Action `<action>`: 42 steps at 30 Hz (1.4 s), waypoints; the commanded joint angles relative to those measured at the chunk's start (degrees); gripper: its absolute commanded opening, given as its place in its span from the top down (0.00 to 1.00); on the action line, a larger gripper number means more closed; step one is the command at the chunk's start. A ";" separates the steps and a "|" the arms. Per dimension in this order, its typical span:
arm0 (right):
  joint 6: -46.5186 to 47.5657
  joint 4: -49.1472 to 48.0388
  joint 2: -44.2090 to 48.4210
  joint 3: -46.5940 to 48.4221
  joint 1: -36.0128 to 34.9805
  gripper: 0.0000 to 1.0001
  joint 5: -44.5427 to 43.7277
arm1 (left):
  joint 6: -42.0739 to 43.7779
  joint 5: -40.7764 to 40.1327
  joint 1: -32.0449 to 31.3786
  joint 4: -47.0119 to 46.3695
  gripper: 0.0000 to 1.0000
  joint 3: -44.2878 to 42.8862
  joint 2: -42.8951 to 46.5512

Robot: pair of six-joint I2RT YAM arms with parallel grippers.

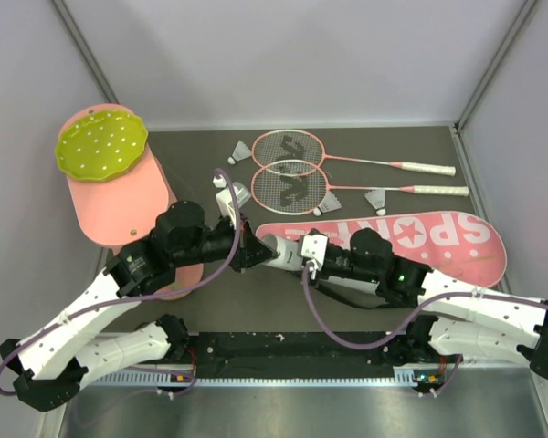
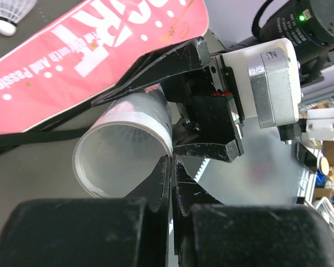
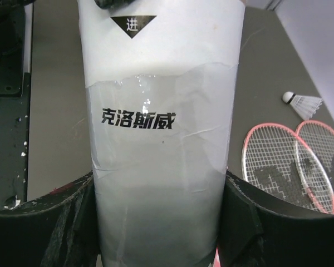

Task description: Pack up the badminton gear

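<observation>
A white tube (image 1: 279,248) is held in the air at a tilt, left end higher, between my two grippers at the table's middle. My right gripper (image 1: 294,255) is shut on its body, pads (image 3: 72,208) pressed on both sides of the tube (image 3: 161,139). The left gripper (image 2: 174,167) is shut, fingertips touching the rim of the tube's open end (image 2: 122,161); I cannot tell if the wall is pinched. Two pink rackets (image 1: 288,146) (image 1: 288,187) lie at the back. One shuttlecock (image 1: 241,151) lies left of them, another (image 1: 377,199) to the right. The pink "SPORT" bag (image 1: 411,242) lies right of the tube.
A big pink cylinder (image 1: 119,205) with a yellow-green dotted disc (image 1: 100,146) stands at the back left, close to the left arm. Grey walls close in the table on three sides. A black rail (image 1: 292,351) runs along the near edge.
</observation>
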State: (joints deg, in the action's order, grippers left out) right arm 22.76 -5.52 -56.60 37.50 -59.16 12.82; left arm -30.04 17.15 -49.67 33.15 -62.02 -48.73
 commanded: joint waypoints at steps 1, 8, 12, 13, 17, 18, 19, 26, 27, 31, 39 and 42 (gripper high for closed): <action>0.61 -11.08 3.42 -2.86 0.09 0.70 -4.12 | -0.72 8.17 -1.31 -1.68 1.00 -2.49 1.79; 0.35 -12.49 4.21 -5.94 0.09 0.73 -6.23 | -0.98 6.59 -1.13 0.78 1.00 -6.26 3.55; -0.26 -14.08 4.92 -7.34 0.01 0.73 -6.58 | -0.37 4.92 -1.13 2.71 1.00 -8.64 3.73; -0.35 -14.25 5.27 -7.87 0.01 0.73 -6.93 | -0.19 4.39 -1.13 3.84 1.00 -9.17 3.73; -0.79 -14.69 6.67 -8.58 0.01 0.73 -8.33 | 0.42 -5.24 -1.04 10.06 1.00 -13.81 3.03; -1.66 -15.39 7.20 -8.75 0.01 0.73 -8.77 | 0.42 -8.94 -1.04 12.45 1.00 -14.79 2.42; -2.28 -15.83 7.55 -9.19 0.01 0.73 -10.86 | 0.25 -16.11 -1.04 14.30 1.00 -15.67 1.80; -7.56 -17.06 14.40 -10.95 0.01 0.76 -26.61 | 0.77 -28.90 -1.04 14.41 1.00 -16.99 -9.61; -7.65 -17.59 17.72 -11.74 0.09 0.76 -27.40 | 0.95 -30.32 -1.04 13.27 1.00 -17.26 -11.20; -6.86 -19.79 25.81 -15.95 0.09 0.75 -27.23 | 2.70 -38.05 -1.04 12.99 1.00 -19.63 -23.47; -4.57 -21.46 32.25 -18.86 0.01 0.74 -30.66 | -3.88 -43.79 -1.83 20.30 1.00 -19.13 -36.09; -4.31 -21.99 32.34 -19.39 0.01 0.74 -31.10 | -6.86 -41.41 -5.42 17.04 1.00 -9.90 -32.49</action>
State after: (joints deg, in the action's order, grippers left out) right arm 18.96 -24.64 -24.75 18.94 -59.46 -15.99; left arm -31.99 -23.88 -51.24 50.28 -79.50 -86.35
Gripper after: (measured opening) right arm 0.622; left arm 0.009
